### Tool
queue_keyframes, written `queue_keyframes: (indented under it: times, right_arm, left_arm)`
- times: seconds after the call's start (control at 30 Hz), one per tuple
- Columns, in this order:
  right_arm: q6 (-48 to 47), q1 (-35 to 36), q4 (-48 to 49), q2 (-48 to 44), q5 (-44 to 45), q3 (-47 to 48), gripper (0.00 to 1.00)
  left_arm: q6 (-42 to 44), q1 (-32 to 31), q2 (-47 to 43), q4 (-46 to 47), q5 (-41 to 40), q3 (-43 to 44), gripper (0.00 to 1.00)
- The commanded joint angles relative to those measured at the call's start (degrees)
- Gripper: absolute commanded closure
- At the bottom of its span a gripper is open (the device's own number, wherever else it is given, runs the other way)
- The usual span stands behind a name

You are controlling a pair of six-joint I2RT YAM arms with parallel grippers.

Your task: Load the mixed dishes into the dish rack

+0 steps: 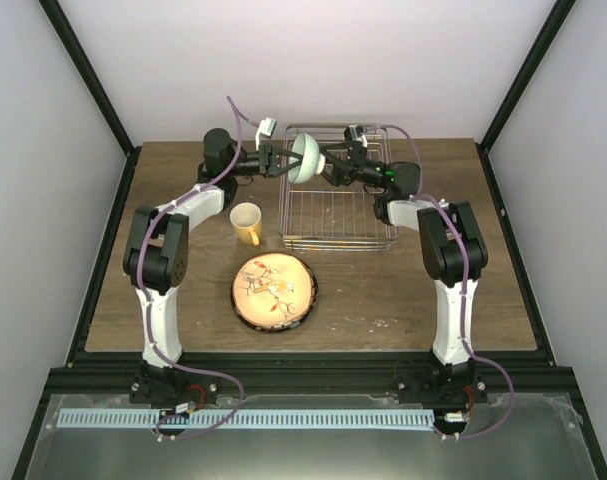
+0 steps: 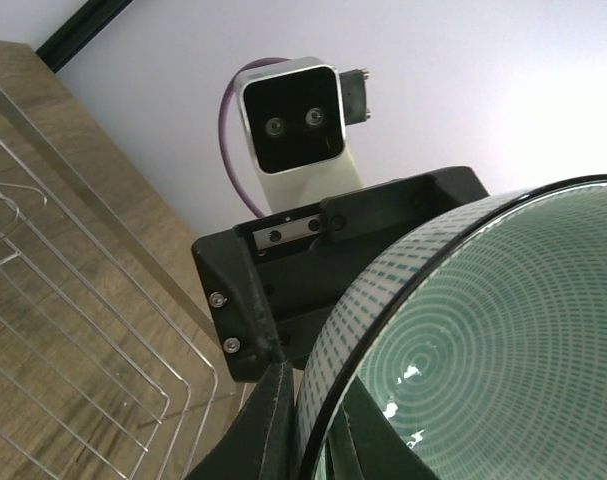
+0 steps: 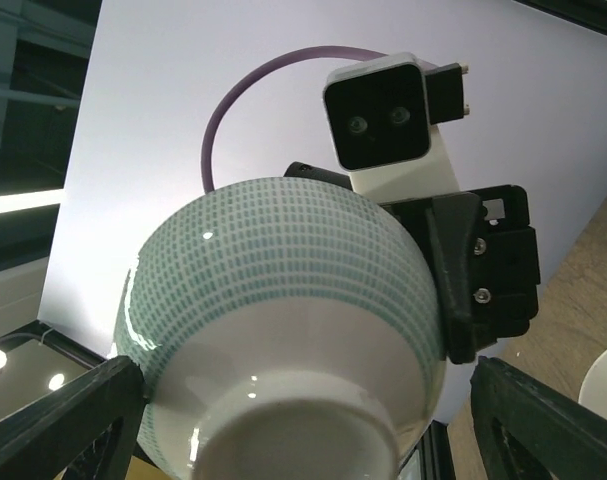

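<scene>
The pale-teal bowl (image 1: 303,158) hangs in the air on its side above the far left corner of the silver wire dish rack (image 1: 338,215). My left gripper (image 1: 281,160) is shut on its dark rim, one finger inside and one outside (image 2: 268,420). My right gripper (image 1: 328,165) is open at the bowl's foot side, its fingers (image 3: 73,420) spread wide on either side of the bowl (image 3: 283,300). The yellow mug (image 1: 246,222) stands left of the rack. The orange-cream floral plate (image 1: 274,292) lies in front. No other plates show.
The rack (image 2: 83,350) holds nothing that I can see. Black frame posts and white walls close in the table at the back and sides. Both arms reach across the back of the table.
</scene>
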Motion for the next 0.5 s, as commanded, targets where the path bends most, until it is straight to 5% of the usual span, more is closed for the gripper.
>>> queue_keyframes:
  times: [0.0,0.47]
  right_arm:
    - [0.30,0.72,8.65,-1.44,-0.22,2.06,0.10]
    - [0.49,0.76,9.44,-3.71,-1.24,-2.17,0.13]
  left_arm:
    - [1.69,-0.55,1.21,0.74,-0.51,0.75,1.00]
    - [2.18,-0.49,3.32,0.03,-2.12,4.51,1.00]
